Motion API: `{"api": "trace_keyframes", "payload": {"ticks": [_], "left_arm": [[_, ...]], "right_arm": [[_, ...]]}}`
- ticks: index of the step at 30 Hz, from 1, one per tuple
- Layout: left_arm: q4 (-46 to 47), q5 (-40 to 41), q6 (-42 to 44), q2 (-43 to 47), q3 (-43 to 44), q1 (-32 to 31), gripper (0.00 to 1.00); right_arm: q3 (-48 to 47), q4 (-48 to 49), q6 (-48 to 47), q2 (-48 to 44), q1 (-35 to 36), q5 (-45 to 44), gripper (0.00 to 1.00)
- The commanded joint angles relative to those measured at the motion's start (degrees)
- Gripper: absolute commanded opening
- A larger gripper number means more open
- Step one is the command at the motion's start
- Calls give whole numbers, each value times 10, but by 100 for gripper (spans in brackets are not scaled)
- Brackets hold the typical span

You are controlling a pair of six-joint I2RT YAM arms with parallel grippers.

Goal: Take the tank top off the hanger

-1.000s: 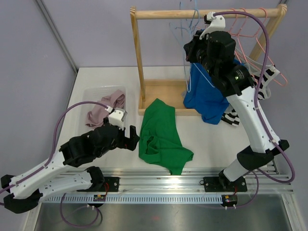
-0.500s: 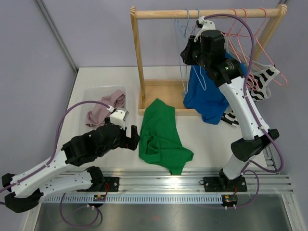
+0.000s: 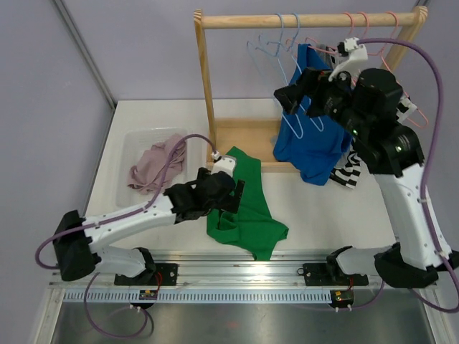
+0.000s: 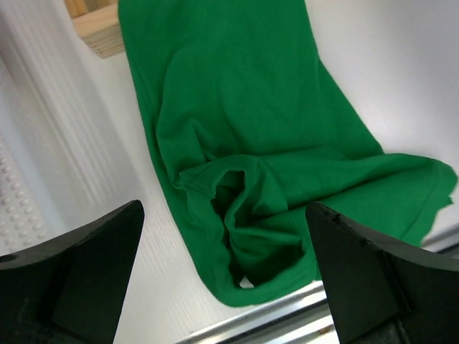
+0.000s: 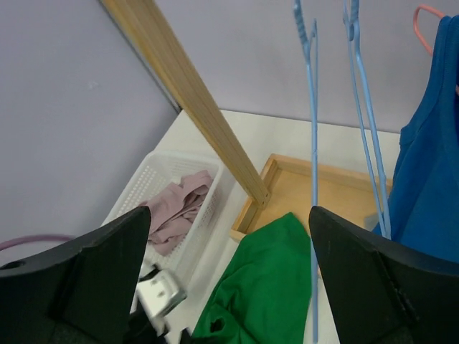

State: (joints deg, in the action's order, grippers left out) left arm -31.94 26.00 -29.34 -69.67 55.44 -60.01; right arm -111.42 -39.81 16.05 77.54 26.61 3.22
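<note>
Matt knit cloth: green top (image 4: 244, 129), blue tank top (image 3: 310, 147). Smooth pale wood: rack (image 3: 301, 21). White perforated matt plastic: basket (image 5: 166, 172). Smooth thin blue hangers (image 5: 313, 143), material unclear

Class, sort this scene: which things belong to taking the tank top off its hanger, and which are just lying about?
Job: green tank top, blue tank top, blue hangers, wooden rack.
Lying about: mauve garment, white basket, striped garment.

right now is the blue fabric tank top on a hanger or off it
On. The blue tank top hangs below the wooden rail, its strap over a pink wire hanger.
</note>
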Motion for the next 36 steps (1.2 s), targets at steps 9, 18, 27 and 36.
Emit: {"api": "trace_keyframes", "payload": {"ticks": [9, 18, 27, 36], "left_arm": [[87, 11, -19, -247, 92, 14, 99], [145, -75, -58, -326, 40, 14, 31], [11, 45, -42, -165, 65, 17, 0], [-174, 206, 9, -3, 270, 46, 0]], "right_arm": [[201, 54, -41, -287, 1, 159, 100], [216, 0, -63, -353, 1, 163, 99], [254, 17, -58, -379, 1, 159, 99], [272, 23, -61, -382, 1, 152, 99]]}}
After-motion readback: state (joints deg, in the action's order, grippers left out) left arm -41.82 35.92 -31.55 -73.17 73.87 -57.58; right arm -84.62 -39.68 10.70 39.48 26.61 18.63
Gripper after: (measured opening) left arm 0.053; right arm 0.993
